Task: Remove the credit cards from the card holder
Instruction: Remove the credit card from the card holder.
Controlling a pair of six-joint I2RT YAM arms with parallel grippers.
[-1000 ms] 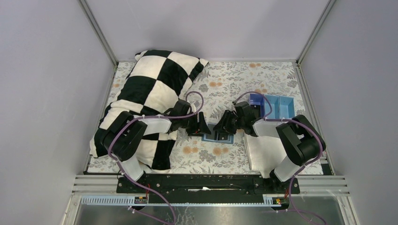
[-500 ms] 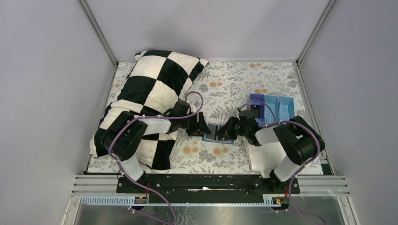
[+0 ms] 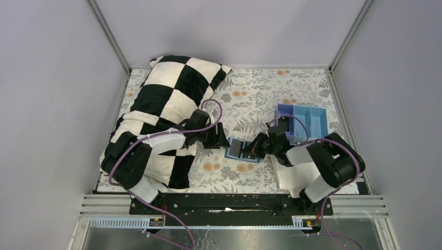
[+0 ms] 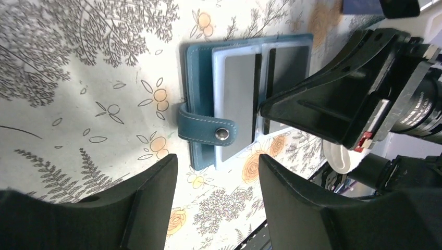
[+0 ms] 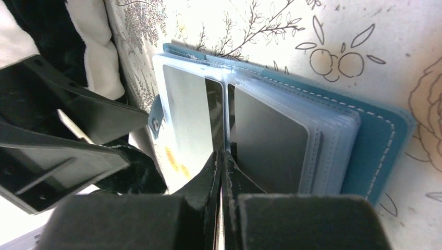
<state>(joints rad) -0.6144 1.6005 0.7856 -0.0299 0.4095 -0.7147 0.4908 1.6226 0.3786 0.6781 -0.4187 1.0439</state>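
Right claw [image 5: 221,156] sits pinched shut at the fold of the card holder [image 5: 385,146], left claw [image 4: 216,159] wide open beside it; cards [image 5: 268,138] look stiff and slick, best grabbed by an edge.

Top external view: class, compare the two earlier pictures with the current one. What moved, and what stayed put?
The left gripper barely moved, staying beside the card holder; its jaws are open. The right gripper slid nearer, its shut jaws now at the holder's centre fold. Holder, pillow and blue tray stayed put.
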